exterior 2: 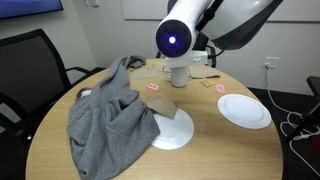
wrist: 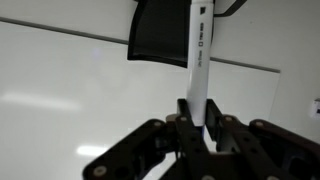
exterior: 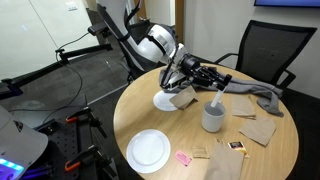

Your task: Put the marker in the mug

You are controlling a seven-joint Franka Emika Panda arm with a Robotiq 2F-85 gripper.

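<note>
Our gripper point(wrist: 203, 128) has its jaws drawn nearly together, pinching the marker point(wrist: 197, 60) near one end. In the wrist view the long white body runs straight out beyond the fingertips. That view shows only a pale wall and a dark shape behind the marker, and the mug is not in it.

In an exterior view the gripper point(exterior: 212, 80) reaches in sideways over the table point(exterior: 130, 110). The marker point(exterior: 216, 93) hangs from it just above the mug point(exterior: 213, 120), pointing down at the opening. We cannot tell whether its lower end has crossed the rim. In the opposite exterior view the arm hides the marker, and only the mug point(exterior 2: 178, 74) shows beneath it.

We judge the drop itself to be the risk. With so much of the marker's length beyond the grip, a small wrist tilt swings the free end wide, so it could strike the rim and nudge or tip the light mug. Letting go too high could make the marker bounce or lean out over the edge.

Brown paper scraps point(exterior: 258, 130) lie beside the mug. Farther off are a white plate point(exterior: 148, 150) and a grey cloth point(exterior 2: 105, 120), where a stray marker could roll.
</note>
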